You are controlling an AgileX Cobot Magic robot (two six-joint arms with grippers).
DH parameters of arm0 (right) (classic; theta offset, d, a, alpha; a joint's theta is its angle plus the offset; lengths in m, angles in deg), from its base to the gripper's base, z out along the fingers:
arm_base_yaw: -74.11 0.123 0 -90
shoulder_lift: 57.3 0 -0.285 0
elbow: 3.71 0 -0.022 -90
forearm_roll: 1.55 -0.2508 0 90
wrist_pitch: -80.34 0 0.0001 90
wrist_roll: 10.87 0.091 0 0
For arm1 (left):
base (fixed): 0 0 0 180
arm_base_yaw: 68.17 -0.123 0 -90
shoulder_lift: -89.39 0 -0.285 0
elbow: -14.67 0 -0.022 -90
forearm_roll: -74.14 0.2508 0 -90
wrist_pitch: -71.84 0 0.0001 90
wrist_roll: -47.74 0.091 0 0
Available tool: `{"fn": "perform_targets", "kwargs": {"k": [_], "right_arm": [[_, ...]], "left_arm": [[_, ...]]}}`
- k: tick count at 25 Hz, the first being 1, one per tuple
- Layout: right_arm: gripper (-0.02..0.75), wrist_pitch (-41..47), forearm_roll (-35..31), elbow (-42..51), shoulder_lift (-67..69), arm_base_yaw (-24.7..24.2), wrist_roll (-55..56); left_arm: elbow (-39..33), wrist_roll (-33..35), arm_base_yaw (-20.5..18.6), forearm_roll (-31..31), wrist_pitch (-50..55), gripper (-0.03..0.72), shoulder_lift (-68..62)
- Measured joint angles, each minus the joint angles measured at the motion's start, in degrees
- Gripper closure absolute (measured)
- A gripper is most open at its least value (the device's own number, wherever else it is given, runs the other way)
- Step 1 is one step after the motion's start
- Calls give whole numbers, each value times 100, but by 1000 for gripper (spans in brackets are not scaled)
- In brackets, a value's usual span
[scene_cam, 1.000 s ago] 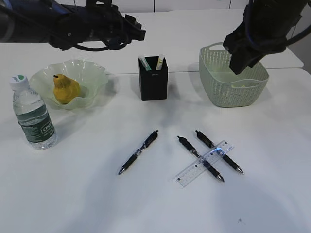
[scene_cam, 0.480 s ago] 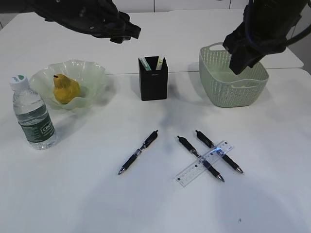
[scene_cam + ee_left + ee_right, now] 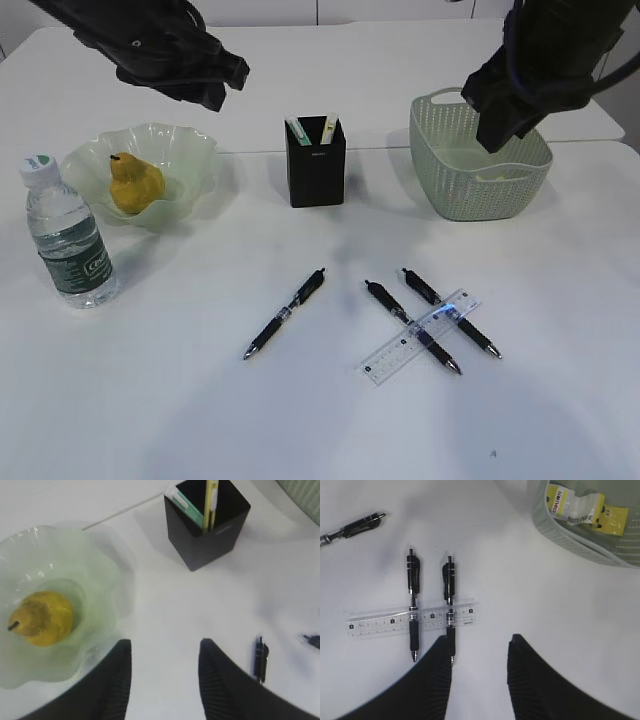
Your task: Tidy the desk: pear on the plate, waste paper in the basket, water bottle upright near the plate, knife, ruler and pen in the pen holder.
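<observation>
Both grippers, left (image 3: 162, 680) and right (image 3: 477, 675), hang apart and empty above the surface. I find pear (image 3: 135, 182) on plate (image 3: 195, 150), bottle (image 3: 68, 238) upright beside; ruler (image 3: 412, 617) lies across two pens, awaiting the holder (image 3: 316, 160).

Bright, even light falls from above onto my white table (image 3: 150, 420), leaving only soft grey shadows beside the pen holder (image 3: 316, 160) and under my raised arms, with no hard glare anywhere. My left wrist view is soft and slightly blurred, the pear (image 3: 42, 618) and plate (image 3: 95, 570) smeared at their edges. My right wrist view is sharper, the ruler (image 3: 412, 618) markings almost legible, while my own fingers (image 3: 535, 690) loom dark and unfocused.
</observation>
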Motion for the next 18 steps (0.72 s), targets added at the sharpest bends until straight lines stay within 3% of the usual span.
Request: {"fn": "perform_targets", "kwargs": {"k": [11, 18], "right_arm": [[424, 0, 368, 0, 0, 0, 185], [424, 0, 394, 0, -49, -11, 274]], "left_arm": [[0, 1944, 0, -2310, 626, 378, 60], [0, 2882, 78, -3138, 917, 378, 60]]}}
